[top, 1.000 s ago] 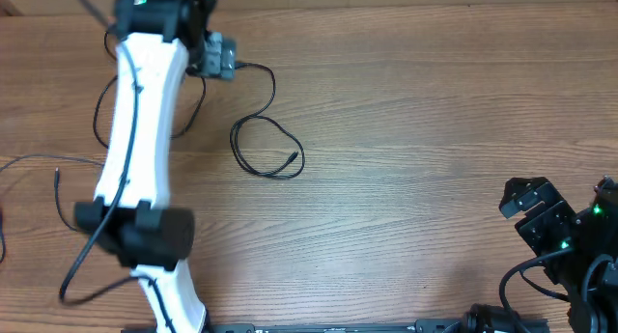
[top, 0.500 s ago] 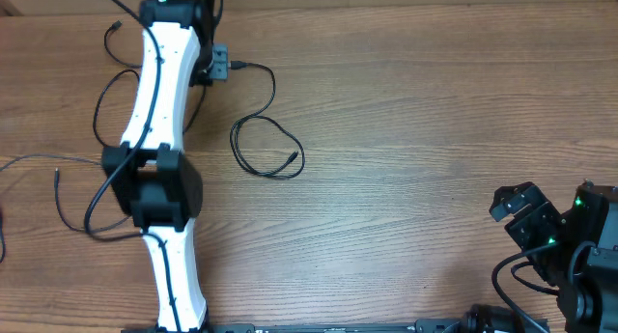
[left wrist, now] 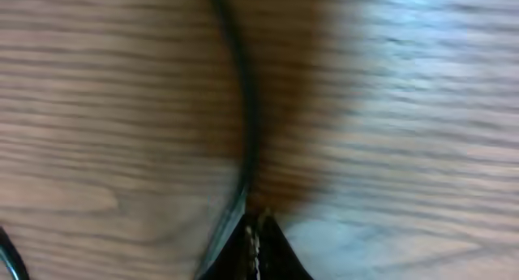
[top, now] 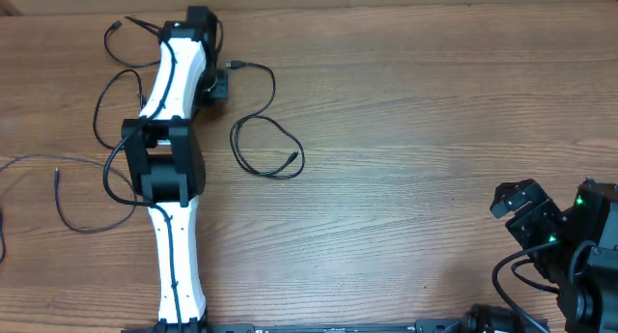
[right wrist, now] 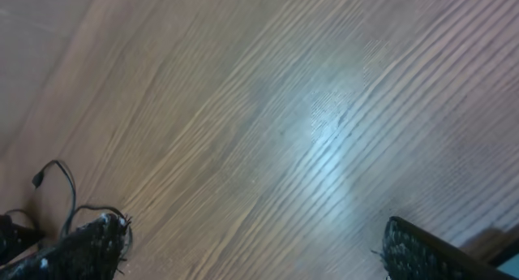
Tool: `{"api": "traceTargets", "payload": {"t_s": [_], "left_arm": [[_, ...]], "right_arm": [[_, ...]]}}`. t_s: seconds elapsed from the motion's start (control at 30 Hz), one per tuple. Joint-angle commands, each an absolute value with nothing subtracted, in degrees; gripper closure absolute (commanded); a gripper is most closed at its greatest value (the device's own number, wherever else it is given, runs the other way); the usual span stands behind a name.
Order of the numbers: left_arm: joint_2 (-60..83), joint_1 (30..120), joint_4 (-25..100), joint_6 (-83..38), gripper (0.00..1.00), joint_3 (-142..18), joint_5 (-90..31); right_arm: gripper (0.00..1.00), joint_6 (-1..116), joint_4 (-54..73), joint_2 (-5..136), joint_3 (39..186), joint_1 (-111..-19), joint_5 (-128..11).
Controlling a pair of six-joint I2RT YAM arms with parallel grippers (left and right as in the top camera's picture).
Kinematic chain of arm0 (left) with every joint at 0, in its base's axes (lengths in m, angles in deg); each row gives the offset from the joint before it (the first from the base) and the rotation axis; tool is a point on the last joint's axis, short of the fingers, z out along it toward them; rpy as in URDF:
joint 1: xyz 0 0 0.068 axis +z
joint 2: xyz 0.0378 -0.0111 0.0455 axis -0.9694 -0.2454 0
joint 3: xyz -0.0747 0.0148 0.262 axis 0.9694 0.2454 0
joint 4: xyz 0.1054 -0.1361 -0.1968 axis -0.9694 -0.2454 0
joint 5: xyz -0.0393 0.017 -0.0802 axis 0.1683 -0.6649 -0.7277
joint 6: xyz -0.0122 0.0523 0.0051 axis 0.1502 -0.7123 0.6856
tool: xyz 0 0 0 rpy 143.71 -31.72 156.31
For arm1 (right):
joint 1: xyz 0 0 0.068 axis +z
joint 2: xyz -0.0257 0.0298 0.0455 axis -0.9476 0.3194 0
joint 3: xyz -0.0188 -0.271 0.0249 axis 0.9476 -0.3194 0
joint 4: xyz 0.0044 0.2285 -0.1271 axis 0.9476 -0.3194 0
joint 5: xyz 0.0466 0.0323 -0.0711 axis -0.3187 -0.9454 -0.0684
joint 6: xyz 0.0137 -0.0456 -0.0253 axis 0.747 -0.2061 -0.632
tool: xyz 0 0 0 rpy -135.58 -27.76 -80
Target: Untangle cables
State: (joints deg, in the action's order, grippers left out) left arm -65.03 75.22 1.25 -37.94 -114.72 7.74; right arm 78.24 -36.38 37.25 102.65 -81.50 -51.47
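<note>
**A:** What are they working on?

**B:** A wooden desk. It is brown, with long straight grain and a pale sheen of light in the right wrist view. The desk nearly fills every view, so little of the room shows.

**A:** And the cables?

**B:** Thin, black and limp. The looped cable lies toward the far left of the desk, curled into one open oval. Its tail climbs, bends back to the left and ends in a small plug just beside the left gripper. A second cable with a small plug tip trails in a shallow curve by the left edge. A third cable curls in the far left corner and passes partly under the left arm, which has a smooth white shell and black joints.

**A:** How is the left hand?

**B:** Its fingers are pressed together into a dark point. The wrist view is blurred, but a black cable runs down across the grain and touches the tips. I cannot tell whether it is nipped between them.

**A:** And the right?

**B:** The right gripper sits by the near right corner, well apart from every cable. Its rough black fingers are spread wide over bare wood
</note>
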Motion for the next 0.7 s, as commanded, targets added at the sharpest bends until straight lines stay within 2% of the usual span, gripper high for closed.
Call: {"api": "traceTargets", "payload": {"t_s": [0.0,0.27,0.43,0.53,0.6,0.67], "left_arm": [[-68.5,80.9,3.0,-38.6,0.96,-114.5,7.9],[-68.5,92.3,6.2,-38.2,0.96,-114.6,12.5],[-67.8,96.3,4.7,-34.3,0.95,-116.0,10.7],[-65.6,96.9,4.4,-33.9,0.96,-119.3,2.5],[-60.9,95.6,4.2,-33.8,0.94,-121.8,-10.3],[-58.0,93.7,4.1,-33.9,0.65,-121.9,-18.5]], "right_arm": [[0.00,78.2,-35.3,37.1,102.5,-81.7,-51.5],[0.00,78.2,-33.8,37.1,102.5,-81.7,-51.5],[0.00,78.2,-33.8,37.1,102.5,-81.7,-51.5],[0.00,78.2,-33.8,37.1,102.5,-81.7,-52.0],[0.00,78.2,-33.8,37.1,102.5,-81.7,-53.8],[0.00,78.2,-33.8,37.1,102.5,-81.7,-53.8]]}}
